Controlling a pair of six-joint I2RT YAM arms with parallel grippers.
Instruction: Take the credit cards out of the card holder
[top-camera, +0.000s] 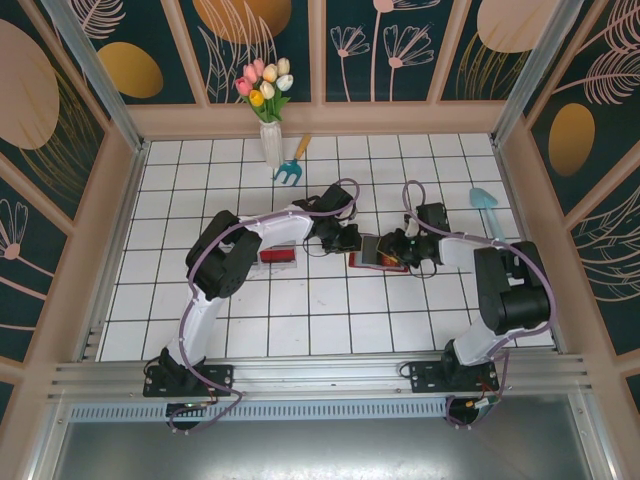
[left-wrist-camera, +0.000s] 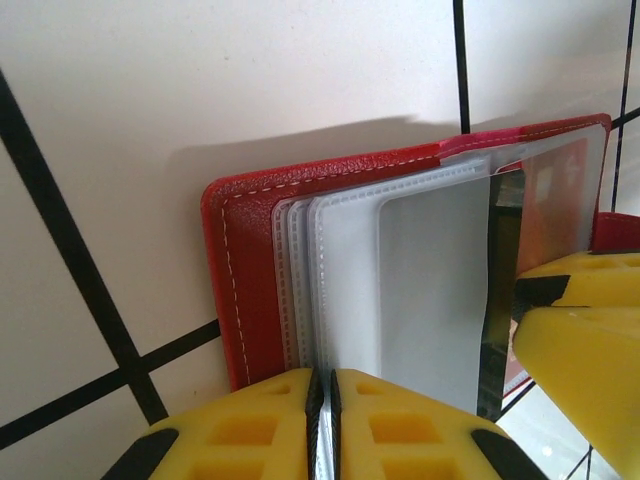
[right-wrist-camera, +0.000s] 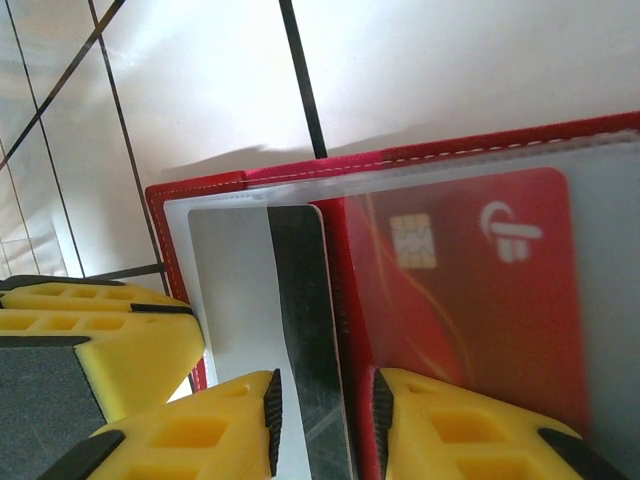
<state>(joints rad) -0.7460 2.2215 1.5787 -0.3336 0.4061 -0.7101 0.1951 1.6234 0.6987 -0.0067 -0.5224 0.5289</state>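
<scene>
The jaws of the left gripper (left-wrist-camera: 322, 425) are slightly open around a clear sleeve (left-wrist-camera: 350, 290) of the card holder (left-wrist-camera: 245, 290). The jaws of the right gripper (right-wrist-camera: 325, 430) stand apart around a silver card with a dark stripe (right-wrist-camera: 305, 300); I cannot tell whether they pinch it or merely flank it. The holder lies near the middle of the tiled table (top-camera: 300, 320), with the left gripper at its 9 o'clock and the right gripper at its 3 o'clock. The striped card seems partly out of its sleeve, so the step in hand looks like drawing it out. A red chip card (right-wrist-camera: 460, 290) sits sleeved at its 3 o'clock, not yet removed. Next, the right jaws likely need a firm pinch, then a straight pull toward 3 o'clock while the left keeps the holder from sliding along.
</scene>
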